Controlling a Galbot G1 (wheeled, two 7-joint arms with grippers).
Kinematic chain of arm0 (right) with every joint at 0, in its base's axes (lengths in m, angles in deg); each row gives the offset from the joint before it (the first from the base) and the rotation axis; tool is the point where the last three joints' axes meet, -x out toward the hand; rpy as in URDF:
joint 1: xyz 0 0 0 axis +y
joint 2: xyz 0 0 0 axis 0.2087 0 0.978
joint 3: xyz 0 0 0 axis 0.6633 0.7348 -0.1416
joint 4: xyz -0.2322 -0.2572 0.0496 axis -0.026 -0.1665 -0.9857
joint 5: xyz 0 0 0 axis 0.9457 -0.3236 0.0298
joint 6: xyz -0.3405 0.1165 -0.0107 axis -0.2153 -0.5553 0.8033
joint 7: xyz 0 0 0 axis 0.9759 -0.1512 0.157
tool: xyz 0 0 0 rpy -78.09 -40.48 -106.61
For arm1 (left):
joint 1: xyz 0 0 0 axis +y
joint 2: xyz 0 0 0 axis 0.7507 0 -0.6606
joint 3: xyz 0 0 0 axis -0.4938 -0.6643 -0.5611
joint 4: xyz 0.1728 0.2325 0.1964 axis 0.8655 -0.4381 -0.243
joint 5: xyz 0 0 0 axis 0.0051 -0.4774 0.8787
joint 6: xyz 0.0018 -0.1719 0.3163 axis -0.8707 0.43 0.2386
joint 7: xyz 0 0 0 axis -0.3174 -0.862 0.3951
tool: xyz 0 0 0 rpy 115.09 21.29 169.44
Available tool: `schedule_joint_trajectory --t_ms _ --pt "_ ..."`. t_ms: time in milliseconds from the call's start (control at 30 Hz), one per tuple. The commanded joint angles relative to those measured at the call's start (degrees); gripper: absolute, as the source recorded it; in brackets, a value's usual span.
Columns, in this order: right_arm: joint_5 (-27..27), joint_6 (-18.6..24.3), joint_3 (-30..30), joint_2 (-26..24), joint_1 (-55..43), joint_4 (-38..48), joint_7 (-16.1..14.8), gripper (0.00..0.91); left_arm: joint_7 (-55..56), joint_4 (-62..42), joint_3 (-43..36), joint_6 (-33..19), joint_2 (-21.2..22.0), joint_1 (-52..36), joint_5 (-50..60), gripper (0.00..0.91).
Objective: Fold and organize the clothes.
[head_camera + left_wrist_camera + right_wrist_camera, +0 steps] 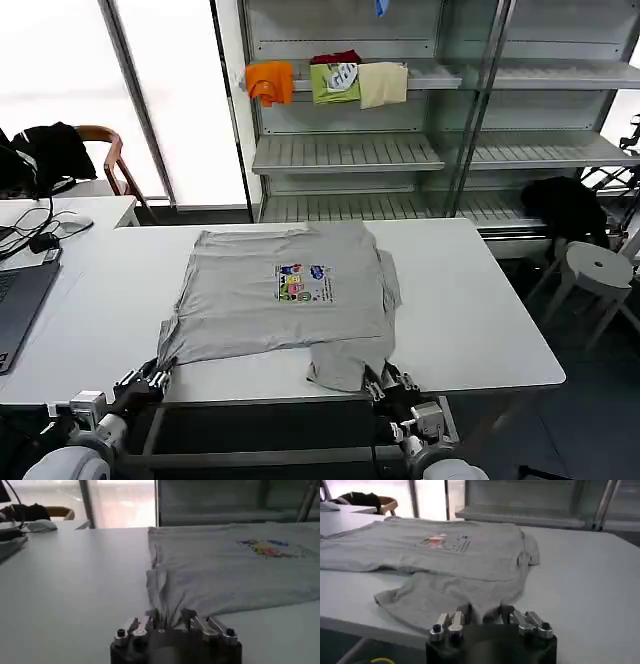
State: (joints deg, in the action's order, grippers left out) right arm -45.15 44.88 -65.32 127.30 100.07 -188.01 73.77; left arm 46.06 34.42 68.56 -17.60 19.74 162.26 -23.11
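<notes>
Left end effector (158,377) is clamped on the shirt's (285,300) near left corner; right end effector (388,383) is clamped on its near hem, both low at the surface (480,320) edge.

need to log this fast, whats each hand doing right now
Left hand: closed on the near left corner of the grey shirt.
Right hand: closed on the shirt's near right edge.
</notes>
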Motion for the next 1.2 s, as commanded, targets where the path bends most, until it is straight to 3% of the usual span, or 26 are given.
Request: schedule_joint_trajectory --t_ms 33,233,433,833,1200 --pt "-3.44 2.83 -0.4 1.16 -0.83 0.07 0.96 0.0 1.07 -0.5 0.39 -2.03 0.5 -2.26 -3.38 0.01" --pt "-3.6 6.23 -0.65 3.33 -6.08 0.62 1.85 0.0 1.24 -0.25 1.32 -4.22 0.35 -6.61 -10.93 0.01" --pt "-3.3 5.39 -0.86 5.4 -14.23 4.25 2.23 0.0 0.97 -2.3 1.0 -2.37 0.63 -13.89 -15.06 0.01" --pt "-3.34 4.74 -1.25 7.34 -37.52 26.24 1.78 0.0 1.36 -16.88 -1.62 0.17 3.06 -29.69 -13.34 0.01" --pt "0.51 7.16 -2.35 10.16 -43.38 39.98 -0.1 0.0 0.82 -26.77 -4.41 -2.07 4.35 -35.61 -7.91 0.01"
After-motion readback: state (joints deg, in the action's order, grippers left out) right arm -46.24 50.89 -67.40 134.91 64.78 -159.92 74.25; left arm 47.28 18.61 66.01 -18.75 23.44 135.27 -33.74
